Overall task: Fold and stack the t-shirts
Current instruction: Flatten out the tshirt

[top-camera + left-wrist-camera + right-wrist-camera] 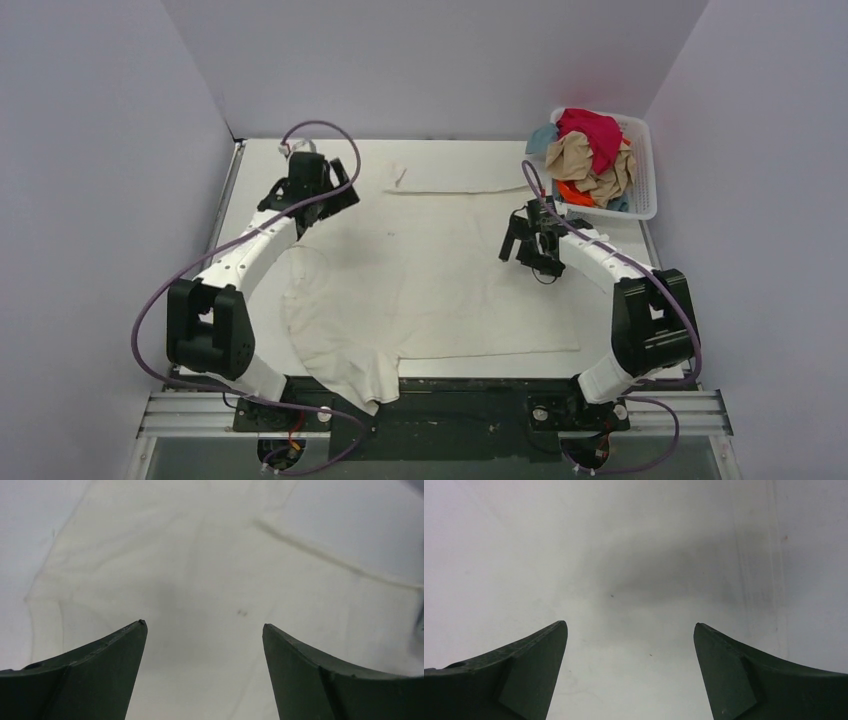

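Observation:
A large cream-white t-shirt (430, 280) lies spread flat over most of the table, one sleeve hanging over the near edge. It fills the left wrist view (210, 570) and the right wrist view (634, 580). My left gripper (335, 200) is open and empty above the shirt's far left part. My right gripper (522, 245) is open and empty above the shirt's right part. Magenta-red (590, 130), tan (590, 160), orange (572, 192) and pale blue (541, 138) t-shirts lie heaped in the basket.
A white slatted basket (645, 170) stands at the far right corner of the table. Grey walls close in the table on the left, back and right. The arm bases sit on the rail at the near edge.

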Motion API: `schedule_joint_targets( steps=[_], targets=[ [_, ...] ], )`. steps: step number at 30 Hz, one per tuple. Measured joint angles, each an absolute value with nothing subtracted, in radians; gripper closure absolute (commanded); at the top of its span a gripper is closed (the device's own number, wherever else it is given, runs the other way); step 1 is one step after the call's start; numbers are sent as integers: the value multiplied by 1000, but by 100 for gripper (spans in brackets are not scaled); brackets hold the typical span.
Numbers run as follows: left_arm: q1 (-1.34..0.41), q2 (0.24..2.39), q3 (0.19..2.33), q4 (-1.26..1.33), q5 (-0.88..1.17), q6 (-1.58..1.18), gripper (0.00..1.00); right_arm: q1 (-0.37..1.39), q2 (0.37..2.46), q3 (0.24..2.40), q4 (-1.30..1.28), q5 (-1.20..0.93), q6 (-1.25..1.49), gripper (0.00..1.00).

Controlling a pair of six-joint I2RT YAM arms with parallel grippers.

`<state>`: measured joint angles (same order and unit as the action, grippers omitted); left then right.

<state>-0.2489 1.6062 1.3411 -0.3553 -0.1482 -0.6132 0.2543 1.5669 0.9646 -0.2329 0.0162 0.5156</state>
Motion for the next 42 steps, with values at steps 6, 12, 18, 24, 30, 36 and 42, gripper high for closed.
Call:
schedule_joint_targets(
  steps=[6,12,18,24,30,36,42],
  targets=[
    [-167,1610,971,-372,-107,-631,3,255,1566,882,-269,27,530,8],
    [-43,1682,958,-302,-47,-651,3,255,1624,893,-265,36,535,10],
    [-4,1797,1091,-309,-38,-653,3,257,1695,964,-282,43,535,10],
    [77,1925,1262,-334,-2,-670,3,257,1766,1053,-305,34,535,11],
    [97,2057,1460,-386,-4,-669,0,269,1820,1142,-313,-10,543,11],
    [100,2072,1486,-386,6,-628,2,299,1842,1338,-372,2,519,10],
    [45,2018,1485,-428,-46,-596,2,323,1918,1576,-301,-13,533,11]
  ],
)
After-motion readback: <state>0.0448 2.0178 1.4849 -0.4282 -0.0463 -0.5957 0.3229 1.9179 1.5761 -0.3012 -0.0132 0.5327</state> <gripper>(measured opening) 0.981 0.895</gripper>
